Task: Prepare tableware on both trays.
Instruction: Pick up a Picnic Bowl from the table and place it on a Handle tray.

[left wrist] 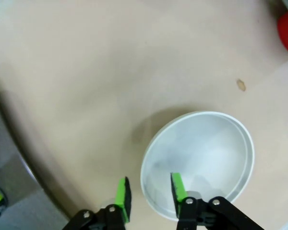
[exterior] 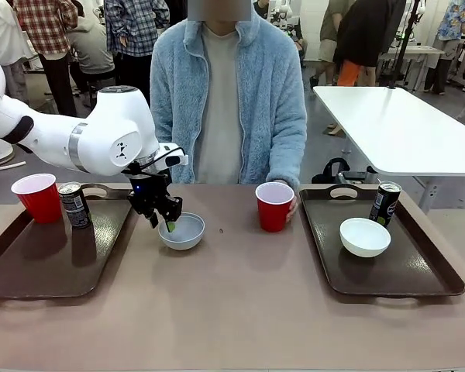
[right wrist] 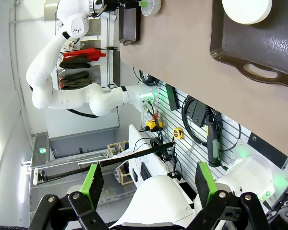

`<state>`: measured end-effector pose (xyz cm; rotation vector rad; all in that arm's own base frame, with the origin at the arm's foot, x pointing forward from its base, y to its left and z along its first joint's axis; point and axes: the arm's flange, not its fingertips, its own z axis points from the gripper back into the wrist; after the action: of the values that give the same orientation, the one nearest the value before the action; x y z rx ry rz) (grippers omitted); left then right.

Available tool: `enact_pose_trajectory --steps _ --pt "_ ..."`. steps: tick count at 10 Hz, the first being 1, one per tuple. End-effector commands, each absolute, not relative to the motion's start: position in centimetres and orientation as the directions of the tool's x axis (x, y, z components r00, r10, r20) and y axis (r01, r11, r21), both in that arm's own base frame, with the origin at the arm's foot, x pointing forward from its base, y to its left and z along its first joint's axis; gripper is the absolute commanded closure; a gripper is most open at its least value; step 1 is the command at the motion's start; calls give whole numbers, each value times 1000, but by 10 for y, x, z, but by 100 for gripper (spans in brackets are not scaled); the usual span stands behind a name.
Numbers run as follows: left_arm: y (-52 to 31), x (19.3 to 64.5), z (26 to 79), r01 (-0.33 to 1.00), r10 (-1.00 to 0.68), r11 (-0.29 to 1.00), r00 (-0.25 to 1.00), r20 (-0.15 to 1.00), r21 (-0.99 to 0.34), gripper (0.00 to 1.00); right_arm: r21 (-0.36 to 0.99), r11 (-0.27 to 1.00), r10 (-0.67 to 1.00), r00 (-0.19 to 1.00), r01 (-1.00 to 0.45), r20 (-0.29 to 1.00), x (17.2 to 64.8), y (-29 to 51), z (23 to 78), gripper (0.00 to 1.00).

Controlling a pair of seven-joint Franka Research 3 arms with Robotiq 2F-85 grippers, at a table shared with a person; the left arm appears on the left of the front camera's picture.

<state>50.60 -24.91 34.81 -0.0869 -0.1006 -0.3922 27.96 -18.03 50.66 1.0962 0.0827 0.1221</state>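
On the bare table between the two trays sits a white bowl (exterior: pixel 182 231). My left gripper (exterior: pixel 164 223) is at its left rim. In the left wrist view my left gripper (left wrist: pixel 150 191) straddles the rim of the bowl (left wrist: pixel 206 148), one pad inside and one outside, jaws narrowed with a small gap on each side. The left tray (exterior: pixel 31 271) carries a red cup (exterior: pixel 37 198) and a dark can (exterior: pixel 76 205). The right tray (exterior: pixel 418 271) holds a second bowl (exterior: pixel 364 236) and a can (exterior: pixel 385 203). My right gripper (right wrist: pixel 149 184) hangs open off the table.
Another red cup (exterior: pixel 274 206) stands on the table in front of the person, whose hand (exterior: pixel 294 206) touches its right side. The person stands at the far edge. A small brown speck (left wrist: pixel 241 85) marks the tabletop. The near half of the table is bare.
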Motion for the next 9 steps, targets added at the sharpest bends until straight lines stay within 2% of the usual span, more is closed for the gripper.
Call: enact_pose_trajectory --steps 1,2,3,7,8,9 --pt "-253 510 352 372 -366 927 925 105 -45 90 898 433 143 990 -74 13 279 -181 508 0" --pt "-252 510 353 369 -364 928 926 103 -45 99 898 433 143 990 -74 13 279 -181 508 0" --pt "-252 509 355 365 -360 930 928 94 -50 100 898 433 143 990 -74 13 279 -181 508 0" --pt "-242 503 378 323 -319 945 945 76 -56 100 898 433 143 990 -74 13 279 -181 508 0" --pt "-237 495 400 270 -269 958 963 16 -97 100 898 433 143 990 -74 13 279 -181 508 0" --pt "-226 482 427 253 -252 960 967 20 -117 100 898 433 143 990 -74 13 279 -181 508 0"
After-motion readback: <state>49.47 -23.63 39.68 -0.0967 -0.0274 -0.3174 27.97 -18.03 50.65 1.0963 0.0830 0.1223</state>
